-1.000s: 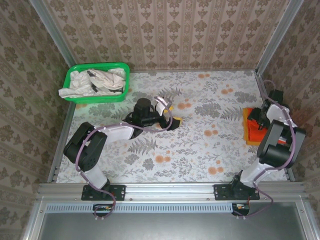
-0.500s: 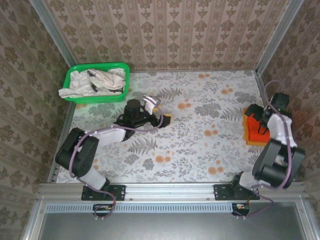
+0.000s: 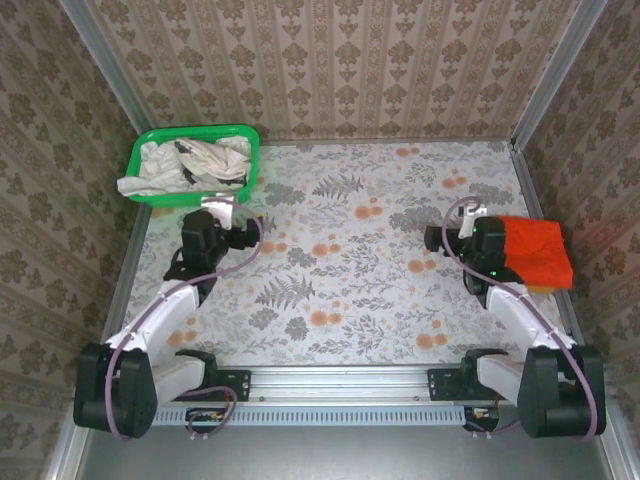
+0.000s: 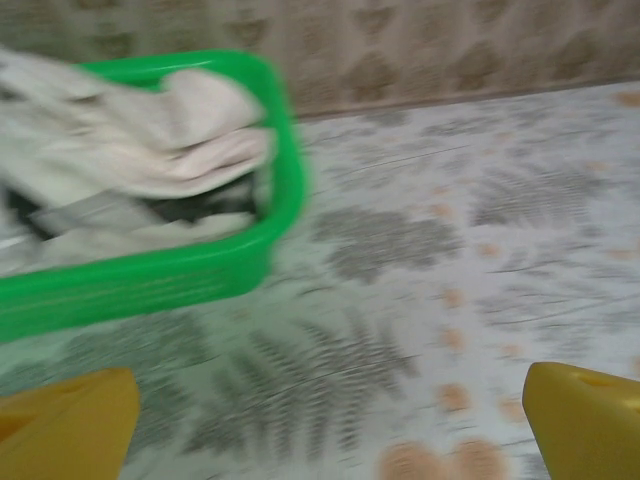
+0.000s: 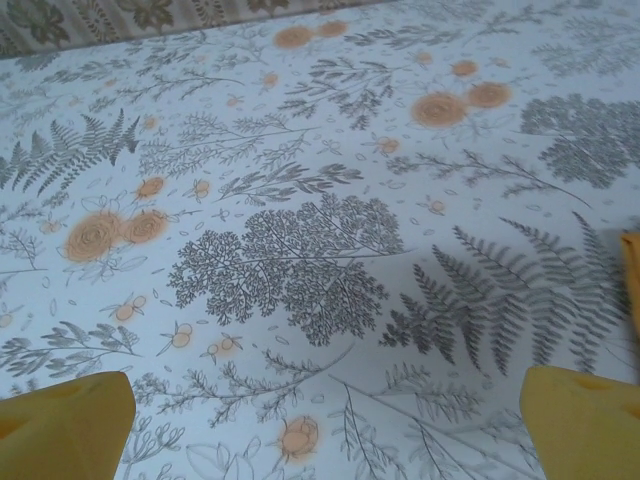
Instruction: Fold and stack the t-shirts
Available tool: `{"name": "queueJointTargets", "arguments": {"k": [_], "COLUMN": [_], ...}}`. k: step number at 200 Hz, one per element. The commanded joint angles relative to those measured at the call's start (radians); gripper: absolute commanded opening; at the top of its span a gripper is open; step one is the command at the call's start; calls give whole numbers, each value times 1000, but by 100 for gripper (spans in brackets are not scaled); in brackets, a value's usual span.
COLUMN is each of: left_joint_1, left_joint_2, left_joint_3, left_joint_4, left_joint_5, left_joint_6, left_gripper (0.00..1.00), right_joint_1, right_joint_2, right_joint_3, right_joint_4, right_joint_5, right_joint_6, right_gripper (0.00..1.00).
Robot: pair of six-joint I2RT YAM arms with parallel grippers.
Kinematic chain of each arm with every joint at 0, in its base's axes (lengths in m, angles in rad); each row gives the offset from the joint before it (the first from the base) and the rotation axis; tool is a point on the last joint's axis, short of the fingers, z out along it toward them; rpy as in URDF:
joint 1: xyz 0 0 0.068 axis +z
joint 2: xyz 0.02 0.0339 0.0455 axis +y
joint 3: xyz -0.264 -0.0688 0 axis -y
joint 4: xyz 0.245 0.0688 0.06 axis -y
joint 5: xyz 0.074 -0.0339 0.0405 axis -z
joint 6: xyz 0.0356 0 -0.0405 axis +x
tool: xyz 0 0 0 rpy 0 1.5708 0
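So the orange-red t-shirt [image 3: 530, 250] sat folded into a chunky rectangle by the table's right edge. It looked soft and matte with a few creases, and a sliver of mustard yellow shirt [image 3: 547, 288] peeked out under its near side. The off-white t-shirts [image 3: 190, 162] were a crumpled heap in the glossy green plastic basket [image 3: 247, 165] in the far left corner. The tablecloth [image 3: 340, 290] looked smooth, printed with grey ferns and orange flowers. The left gripper [image 4: 325, 430] hung just in front of the basket, blocky yellow fingers spread wide, holding nothing. The right gripper [image 5: 320, 425], just left of the orange shirt, was also gaping over the cloth.
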Motion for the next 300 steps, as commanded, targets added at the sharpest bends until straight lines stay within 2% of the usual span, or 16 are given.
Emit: {"name": "queueJointTargets", "arguments": {"k": [1, 17, 30, 40, 55, 69, 82, 94, 107, 115, 128, 136, 144, 300], "left_joint_1": [73, 167, 232, 261, 286, 313, 318, 310, 279, 252, 208, 209, 211, 205], "left_joint_2": [-21, 14, 57, 99, 171, 235, 269, 305, 365, 412, 465, 449, 459, 454], "left_joint_3": [-75, -127, -176, -197, -190, -154, -141, -152, -130, -127, -136, -118, -125, -123], "left_joint_4": [-4, 93, 233, 325, 411, 404, 427, 516, 517, 560, 624, 556, 595, 578], "left_joint_5": [-178, -102, -13, 15, 52, 104, 142, 155, 125, 119, 45, 37, 25, 11], "left_joint_6": [83, 75, 67, 66, 66, 32, 8, -7, 15, 49, 89, 75, 71, 71], "left_gripper": [100, 100, 100, 100, 100, 100, 100, 100, 100, 100, 100, 100, 100, 100], "right_joint_1": [17, 17, 20, 19, 19, 20, 21, 20, 25, 27, 28, 27, 27, 27], "right_joint_2": [88, 155, 187, 217, 262, 311, 347, 382, 421, 405, 414, 408, 415, 412], "right_joint_3": [-48, -77, -77, -81, -83, -79, -74, -76, -81, -72, -62, -55, -57, -55], "right_joint_4": [317, 442, 469, 505, 550, 582, 607, 641, 694, 647, 646, 619, 632, 624], "right_joint_5": [97, 121, 116, 112, 105, 96, 92, 78, 77, 77, 79, 84, 85, 86], "right_joint_6": [-33, -25, -38, -44, -52, -59, -61, -64, -72, -74, -76, -73, -71, -71], "right_gripper": [100, 100, 100, 100, 100, 100, 100, 100, 100, 100, 100, 100, 100, 100]}}
